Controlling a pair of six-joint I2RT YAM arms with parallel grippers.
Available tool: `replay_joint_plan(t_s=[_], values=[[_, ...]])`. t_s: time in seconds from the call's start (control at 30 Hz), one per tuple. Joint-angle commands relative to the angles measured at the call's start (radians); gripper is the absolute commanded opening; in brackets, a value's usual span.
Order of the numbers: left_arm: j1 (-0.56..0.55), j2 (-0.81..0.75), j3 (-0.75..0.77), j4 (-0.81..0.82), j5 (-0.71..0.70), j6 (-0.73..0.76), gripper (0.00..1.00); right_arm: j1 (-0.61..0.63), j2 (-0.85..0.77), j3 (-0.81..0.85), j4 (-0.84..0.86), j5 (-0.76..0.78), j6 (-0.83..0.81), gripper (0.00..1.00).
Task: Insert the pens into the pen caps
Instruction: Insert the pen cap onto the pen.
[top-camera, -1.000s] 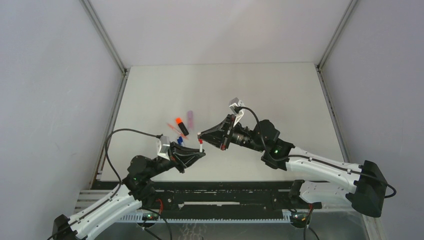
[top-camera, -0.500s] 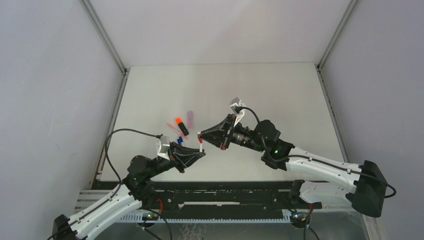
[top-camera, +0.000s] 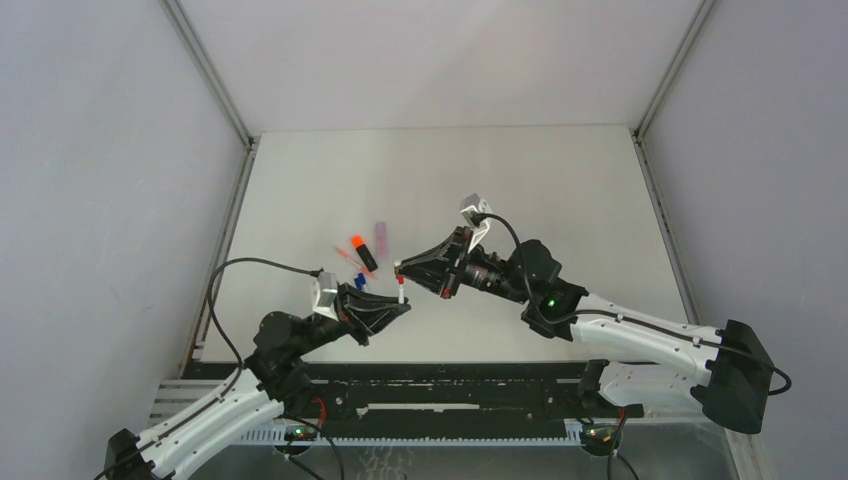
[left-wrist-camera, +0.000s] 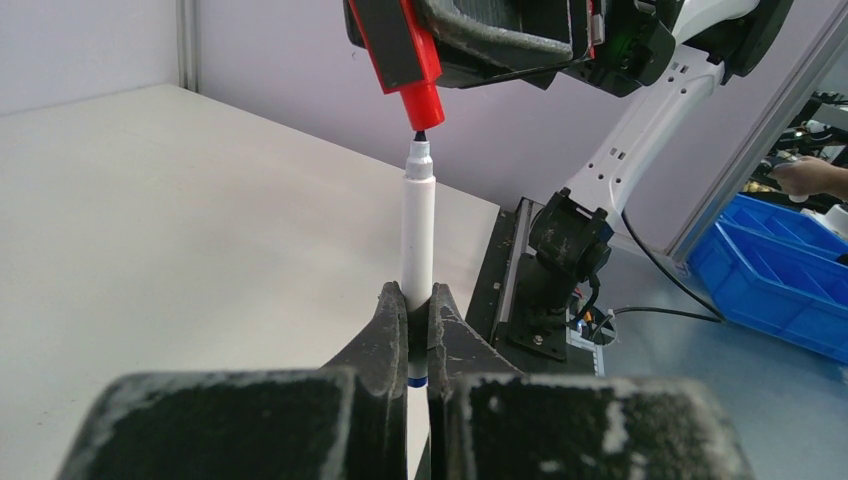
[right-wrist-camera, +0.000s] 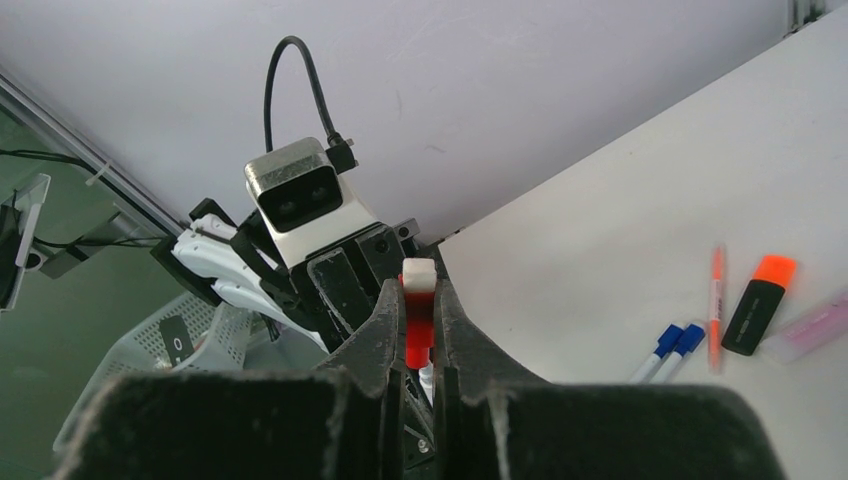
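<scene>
Containers, off the bench:
- Blue bins past the table's near right corner, seen from the left wrist. Contents not readable.
- White mesh basket low and to the left in the right wrist view, behind the left arm. Contents not readable.

Surface and room:
- White table, matte, boxed by pale grey walls on the left, right and far sides.
- Aluminium frame posts running up from the far corners.
- Black rail along the near edge, carrying both arm bases.

Edges and free room:
- Broad stretch of bare white top between the grippers and the far wall, likewise toward the right edge.
- Loose items bunched left of centre, near the left edge but apart from it.

Arms, meeting in mid-air over the near left-centre:
- Left gripper: jaws clamped tight on the lower barrel of a white pen, upright, dark tip up.
- Right gripper: jaws pinched closed on a red cap, mouth down, directly above the pen.
- Pen tip right at the cap's mouth. Touching or just inside, cannot tell.

On the table, lying flat:
- Lilac highlighter.
- Black highlighter with orange end, just beside it.
- Thin orange pen.
- Two blue-ended pens, side by side.
</scene>
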Motion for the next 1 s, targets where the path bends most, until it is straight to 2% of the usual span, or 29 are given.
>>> replay_joint_plan(t_s=[0.0, 0.63, 0.97], values=[[0.002, -0.004, -0.004, 0.046, 0.007, -0.012, 0.00, 0.008, -0.001, 0.007, 0.018, 0.010, -0.023, 0.00], [0.002, -0.024, -0.004, 0.054, -0.016, -0.023, 0.00, 0.020, 0.001, -0.004, -0.022, 0.002, -0.039, 0.00], [0.004, -0.010, 0.029, 0.150, -0.071, -0.122, 0.00, 0.029, -0.011, -0.047, -0.005, -0.029, -0.047, 0.00]])
